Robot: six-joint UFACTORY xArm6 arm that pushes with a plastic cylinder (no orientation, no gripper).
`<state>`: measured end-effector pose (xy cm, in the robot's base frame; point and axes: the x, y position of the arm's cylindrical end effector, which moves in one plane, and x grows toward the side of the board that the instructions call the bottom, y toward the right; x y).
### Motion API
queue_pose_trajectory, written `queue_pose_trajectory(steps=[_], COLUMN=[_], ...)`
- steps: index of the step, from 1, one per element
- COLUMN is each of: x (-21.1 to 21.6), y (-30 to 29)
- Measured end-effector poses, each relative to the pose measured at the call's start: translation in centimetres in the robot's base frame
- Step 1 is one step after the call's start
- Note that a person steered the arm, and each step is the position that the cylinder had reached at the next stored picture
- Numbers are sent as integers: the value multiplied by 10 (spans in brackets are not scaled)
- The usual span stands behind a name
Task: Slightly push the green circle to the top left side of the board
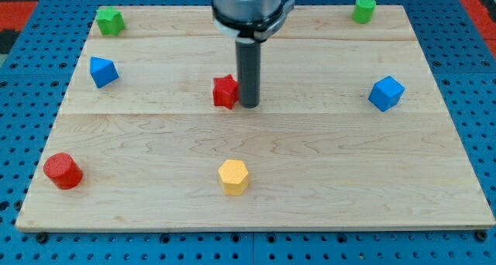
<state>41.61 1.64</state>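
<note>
The green circle (363, 9) is a short green cylinder at the top right corner of the wooden board (310, 164). My tip (249, 104) touches the board near its middle, far to the left of and below the green circle. The tip stands right beside the right edge of a red star-like block (225, 91). A green star-like block (110, 21) sits at the top left corner.
A blue block (102, 71) lies at the left, a blue cube-like block (386, 93) at the right. A red cylinder (62, 171) sits at the bottom left. A yellow hexagon (233, 177) lies at the bottom centre. Blue pegboard surrounds the board.
</note>
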Motion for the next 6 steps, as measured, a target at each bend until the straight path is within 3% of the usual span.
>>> queue_pose_trajectory(steps=[2, 3, 4, 5, 6], x=[-136, -191, -225, -224, -223], y=[217, 276, 254, 225, 141])
